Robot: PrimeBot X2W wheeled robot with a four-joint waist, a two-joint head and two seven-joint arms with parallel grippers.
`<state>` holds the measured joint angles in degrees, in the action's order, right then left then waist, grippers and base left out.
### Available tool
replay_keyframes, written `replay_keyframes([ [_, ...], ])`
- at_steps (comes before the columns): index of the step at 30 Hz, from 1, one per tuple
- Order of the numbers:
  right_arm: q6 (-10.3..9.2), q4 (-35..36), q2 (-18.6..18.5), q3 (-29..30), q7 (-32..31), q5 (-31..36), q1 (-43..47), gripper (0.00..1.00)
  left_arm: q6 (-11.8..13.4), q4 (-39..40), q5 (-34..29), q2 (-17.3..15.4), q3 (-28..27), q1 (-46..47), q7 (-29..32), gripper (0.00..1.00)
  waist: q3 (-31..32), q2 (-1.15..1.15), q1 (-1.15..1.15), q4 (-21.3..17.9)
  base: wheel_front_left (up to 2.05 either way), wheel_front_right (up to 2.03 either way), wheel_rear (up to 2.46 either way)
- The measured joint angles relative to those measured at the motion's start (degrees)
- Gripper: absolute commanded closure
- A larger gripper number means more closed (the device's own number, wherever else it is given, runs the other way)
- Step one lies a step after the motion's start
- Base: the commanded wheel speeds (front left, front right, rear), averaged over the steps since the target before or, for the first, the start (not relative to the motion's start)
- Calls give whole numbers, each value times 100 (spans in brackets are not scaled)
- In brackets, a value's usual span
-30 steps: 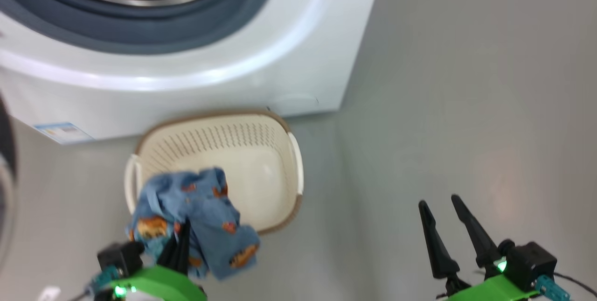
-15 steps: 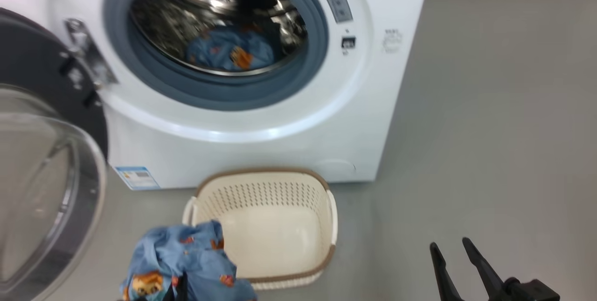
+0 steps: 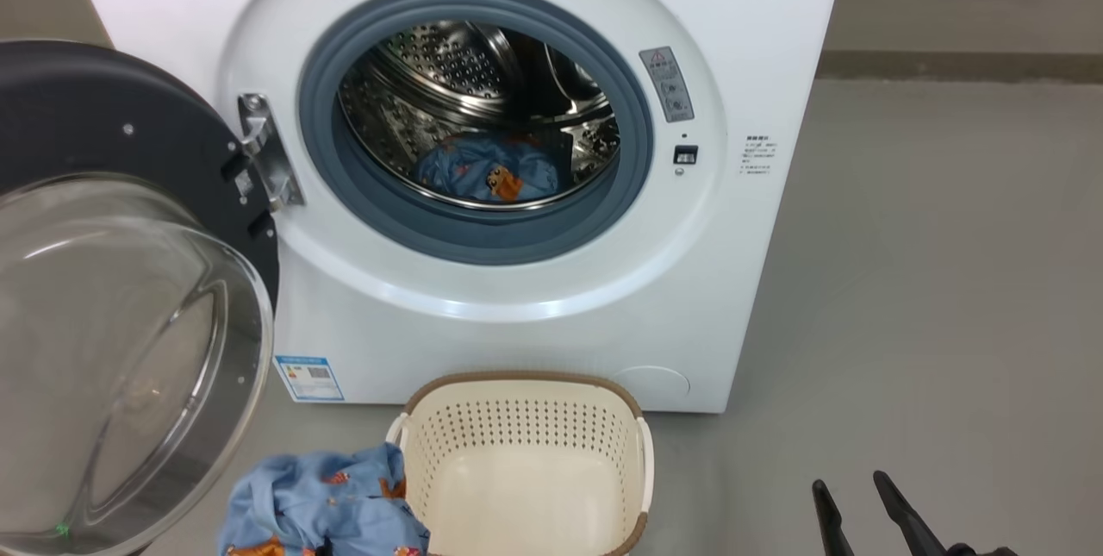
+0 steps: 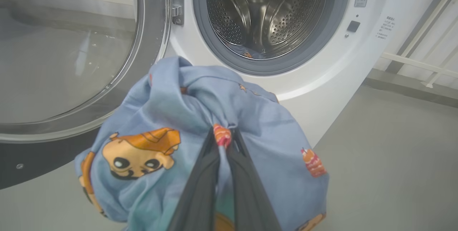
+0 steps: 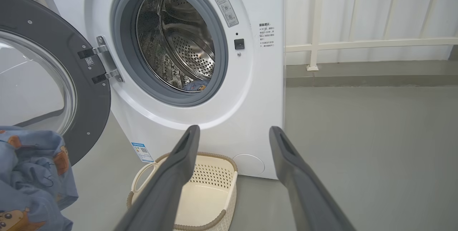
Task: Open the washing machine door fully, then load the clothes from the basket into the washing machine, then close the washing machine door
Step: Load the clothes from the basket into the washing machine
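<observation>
Clothes [image 4: 171,116] light blue, orange cartoon figures; basket [image 3: 517,431] cream, brown rim; washing machine [image 3: 750,297] white.

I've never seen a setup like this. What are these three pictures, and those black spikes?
It is a wheeled robot doing laundry. One picture comes from a camera on its head; the other two from cameras on its wrists, looking along each gripper's two dark fingers. The left gripper is shut on a blue printed garment. The right gripper is open and empty. Ahead stands the washing machine, its door swung open, a second garment in the drum. The basket on the floor looks empty.
</observation>
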<state>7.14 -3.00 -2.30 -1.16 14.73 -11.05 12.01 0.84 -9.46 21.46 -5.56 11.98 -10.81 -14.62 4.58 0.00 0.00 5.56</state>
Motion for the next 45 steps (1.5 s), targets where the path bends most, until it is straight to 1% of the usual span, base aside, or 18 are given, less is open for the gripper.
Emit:
replay_keyframes([
  [9,0,2,9,75,0,40,133,0,43,254,-177,2,-5,-350,0,100,276,0,0,71,0,0,0],
  [15,0,7,11,53,0,40,220,0,43,307,-208,3,20,-366,0,100,299,0,0,35,0,0,0],
  [24,0,38,11,32,0,40,227,0,34,382,-258,21,96,-361,0,100,171,0,0,-27,0,0,0],
  [32,0,73,11,-43,0,32,180,0,-69,441,-245,65,99,-246,0,100,-54,0,0,-175,0,0,0],
  [38,0,144,10,-130,0,-9,42,0,-169,443,-177,51,85,139,5,100,-340,0,0,-362,0,0,0],
  [40,0,180,10,-158,0,-25,-36,0,-218,450,-138,5,35,339,8,100,-479,0,0,-429,0,0,0],
  [42,0,247,9,-174,0,-45,-156,0,-226,486,-110,-90,-64,588,30,100,-644,0,0,-498,0,0,0],
  [45,0,323,7,-209,0,-126,-403,0,-308,544,-2,-258,-242,996,54,100,-927,0,0,-616,0,0,0],
])
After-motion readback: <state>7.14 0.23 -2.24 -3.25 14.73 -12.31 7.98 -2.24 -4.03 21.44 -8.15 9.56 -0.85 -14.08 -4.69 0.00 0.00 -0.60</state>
